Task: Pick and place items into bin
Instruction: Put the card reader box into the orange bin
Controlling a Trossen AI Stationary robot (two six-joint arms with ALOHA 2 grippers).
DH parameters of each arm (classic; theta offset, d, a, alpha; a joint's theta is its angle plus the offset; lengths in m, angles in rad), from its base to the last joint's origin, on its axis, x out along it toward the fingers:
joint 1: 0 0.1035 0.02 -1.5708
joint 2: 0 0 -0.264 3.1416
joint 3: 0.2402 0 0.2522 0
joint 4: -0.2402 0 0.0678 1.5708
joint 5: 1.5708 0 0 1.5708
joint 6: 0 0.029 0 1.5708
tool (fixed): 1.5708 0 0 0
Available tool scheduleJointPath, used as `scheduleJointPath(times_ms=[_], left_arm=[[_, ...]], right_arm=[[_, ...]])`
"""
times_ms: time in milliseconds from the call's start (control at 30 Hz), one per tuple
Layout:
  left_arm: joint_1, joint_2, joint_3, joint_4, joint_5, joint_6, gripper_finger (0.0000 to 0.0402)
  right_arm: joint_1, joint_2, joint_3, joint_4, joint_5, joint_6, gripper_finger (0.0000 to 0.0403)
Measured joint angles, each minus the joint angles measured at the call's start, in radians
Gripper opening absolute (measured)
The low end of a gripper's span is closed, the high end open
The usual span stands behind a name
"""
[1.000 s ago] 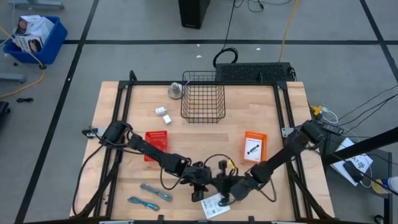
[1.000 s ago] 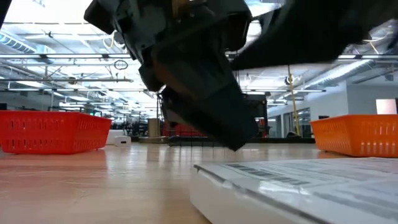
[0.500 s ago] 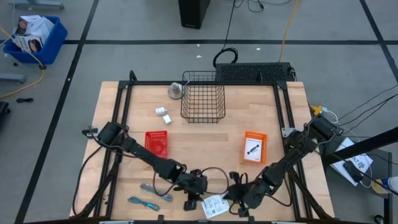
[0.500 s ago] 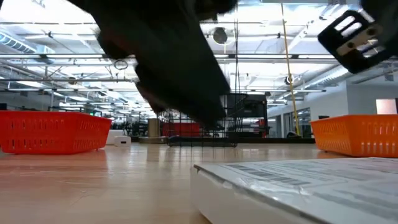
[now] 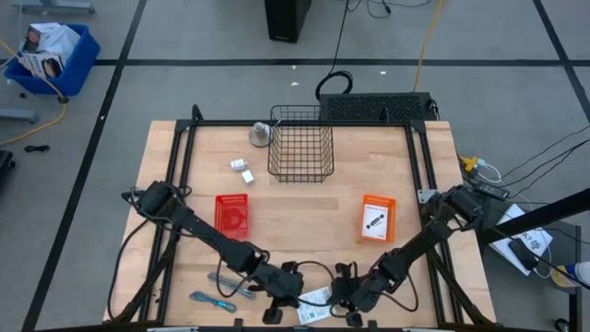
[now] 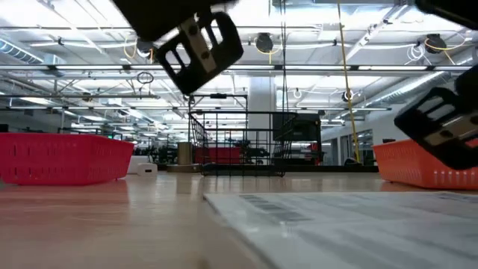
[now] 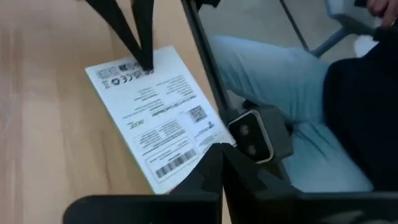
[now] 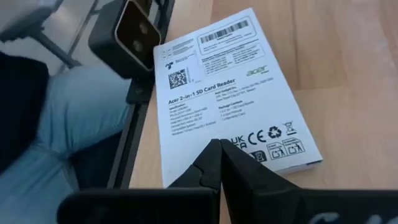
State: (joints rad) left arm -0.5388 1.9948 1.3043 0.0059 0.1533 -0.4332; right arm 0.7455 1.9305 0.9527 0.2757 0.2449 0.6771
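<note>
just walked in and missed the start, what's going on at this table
Both arms are bent low over the near edge of the table, working on a flat white printed packet. The left end effector and the right end effector each show shut fingers with the tips meeting over opposite ends of the packet, which lies flat on the wood. The wire basket at the far side holds nothing visible. A grey strip and a teal cord lie nearby.

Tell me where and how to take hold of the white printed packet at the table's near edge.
The white packet lies flat, near the table's front edge. Probably best: grip a thin edge, fingers over and under. The right end effector sits at one short end, the left end effector at the other.
</note>
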Motion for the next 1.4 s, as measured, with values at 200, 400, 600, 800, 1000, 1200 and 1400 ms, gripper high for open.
scheduleJointPath(times_ms=[200, 400, 600, 800, 1000, 1200, 1400], left_arm=[[0.007, -0.001, 0.000, -0.053, -0.059, 0.004, 0.0017], [0.006, -0.001, 0.000, -0.155, -0.123, -0.021, 0.0004], [0.008, -0.001, 0.000, -0.255, -0.184, -0.044, 0.0022], [0.007, -0.001, 0.000, -0.377, -0.332, -0.104, 0.0004], [0.018, -0.001, 0.000, -0.351, -0.345, -0.094, 0.0017], [0.032, -0.002, -0.040, -0.341, -0.292, -0.126, 0.0005], [0.046, -0.003, -0.113, -0.232, -0.281, -0.149, 0.0008]], right_arm=[[-0.043, 0.016, -0.001, -0.026, 0.074, 0.022, 0.0001], [-0.080, 0.016, -0.002, -0.041, 0.122, 0.027, 0.0000], [-0.100, 0.004, -0.004, -0.113, 0.207, 0.080, 0.0000], [-0.116, -0.010, -0.004, -0.159, 0.218, 0.130, 0.0000], [-0.116, -0.019, -0.004, -0.116, 0.212, 0.098, 0.0000], [-0.112, -0.068, -0.008, -0.150, 0.225, 0.069, 0.0000], [-0.109, -0.087, -0.008, -0.117, 0.187, 0.039, 0.0001]])
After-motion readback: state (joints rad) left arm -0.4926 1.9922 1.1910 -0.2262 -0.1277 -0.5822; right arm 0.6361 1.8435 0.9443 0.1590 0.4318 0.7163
